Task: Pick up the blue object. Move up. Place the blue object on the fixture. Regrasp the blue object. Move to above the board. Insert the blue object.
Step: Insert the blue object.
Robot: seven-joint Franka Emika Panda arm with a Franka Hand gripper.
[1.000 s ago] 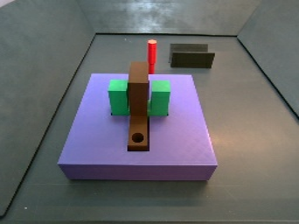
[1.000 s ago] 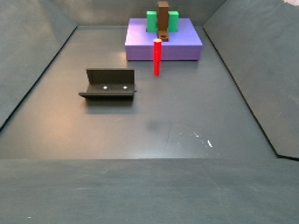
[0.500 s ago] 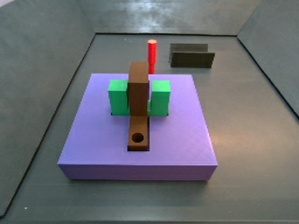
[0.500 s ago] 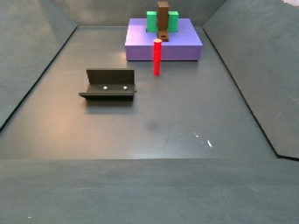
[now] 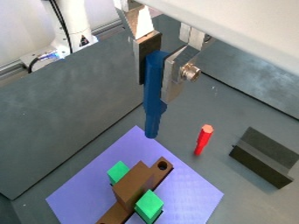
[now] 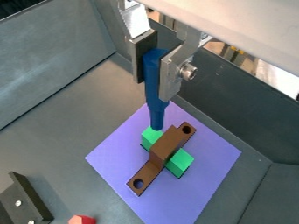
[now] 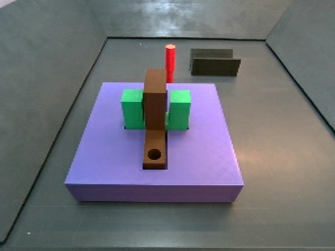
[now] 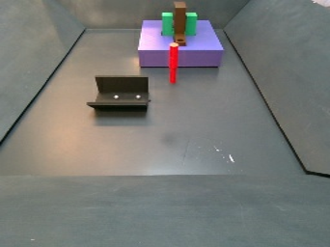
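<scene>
In both wrist views my gripper (image 5: 158, 74) (image 6: 158, 66) is shut on the blue object (image 5: 155, 92) (image 6: 156, 87), a slim blue peg that hangs down between the silver fingers (image 5: 176, 77). Far below it lies the board (image 5: 138, 184) (image 6: 163, 156), a brown bar with a round hole near each end, flanked by two green blocks (image 5: 118, 172) (image 6: 177, 162). The fixture (image 5: 267, 155) (image 6: 24, 203) (image 7: 215, 64) (image 8: 120, 94) stands on the floor with nothing on it. Neither the gripper nor the blue object shows in the side views, but the board (image 7: 156, 118) (image 8: 183, 21) does.
The board rests on a large purple slab (image 7: 197, 162) (image 8: 200, 53) (image 5: 193, 188) (image 6: 128, 149). A red peg (image 7: 170, 61) (image 8: 175, 63) (image 5: 205, 138) stands upright on the floor between the slab and the fixture. Grey walls enclose the floor.
</scene>
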